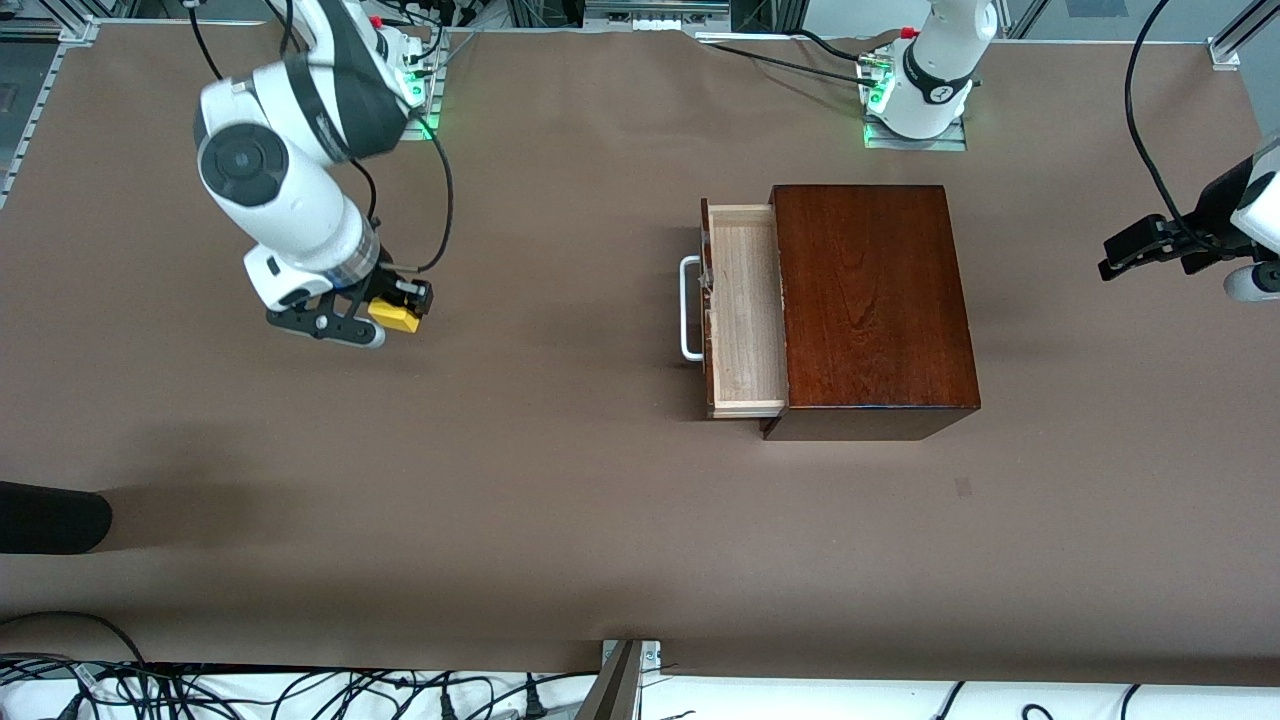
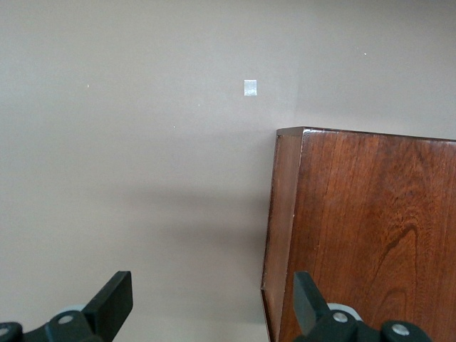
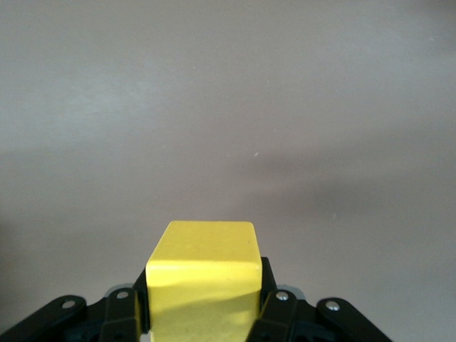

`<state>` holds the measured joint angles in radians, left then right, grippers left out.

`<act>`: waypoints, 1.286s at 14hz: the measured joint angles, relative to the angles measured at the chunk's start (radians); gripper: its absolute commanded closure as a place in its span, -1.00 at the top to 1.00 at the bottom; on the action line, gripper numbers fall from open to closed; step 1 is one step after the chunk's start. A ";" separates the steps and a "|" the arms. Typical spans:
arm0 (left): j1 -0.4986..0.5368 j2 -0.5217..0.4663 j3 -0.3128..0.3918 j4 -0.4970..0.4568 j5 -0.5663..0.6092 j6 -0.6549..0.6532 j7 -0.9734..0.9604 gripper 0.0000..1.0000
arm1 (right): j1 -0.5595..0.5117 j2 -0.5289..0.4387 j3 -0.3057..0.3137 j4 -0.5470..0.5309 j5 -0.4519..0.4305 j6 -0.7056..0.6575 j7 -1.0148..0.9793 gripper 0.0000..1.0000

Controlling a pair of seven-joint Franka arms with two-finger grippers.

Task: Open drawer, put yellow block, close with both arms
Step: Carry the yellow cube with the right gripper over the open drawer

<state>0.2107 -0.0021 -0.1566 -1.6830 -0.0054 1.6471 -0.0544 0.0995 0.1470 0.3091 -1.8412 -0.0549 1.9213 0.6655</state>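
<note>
Count time: one yellow block (image 1: 394, 316), one wooden box (image 1: 872, 298) with one drawer (image 1: 742, 310) and one white handle (image 1: 688, 307). Two arms here, so two grippers: right gripper (image 1: 385, 318), left gripper (image 1: 1125, 250). One tabletop (image 1: 560, 500).
</note>
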 measured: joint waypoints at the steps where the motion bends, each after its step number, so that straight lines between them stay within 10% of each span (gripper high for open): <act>1: -0.059 0.000 0.055 0.000 0.000 0.000 -0.003 1.00 | 0.006 0.001 0.027 0.048 0.001 -0.049 0.064 -1.00; 7: -0.103 -0.001 0.107 0.001 0.000 0.000 -0.008 1.00 | 0.185 0.075 0.088 0.203 0.106 -0.068 0.679 -1.00; 18: -0.108 0.000 0.106 0.002 0.000 0.008 -0.009 1.00 | 0.510 0.485 0.075 0.663 0.002 -0.002 1.609 -1.00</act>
<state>0.1023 -0.0026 -0.0505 -1.6813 -0.0054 1.6550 -0.0629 0.6099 0.6318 0.3837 -1.1779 -0.0529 1.9196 2.2742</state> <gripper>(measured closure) 0.000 0.445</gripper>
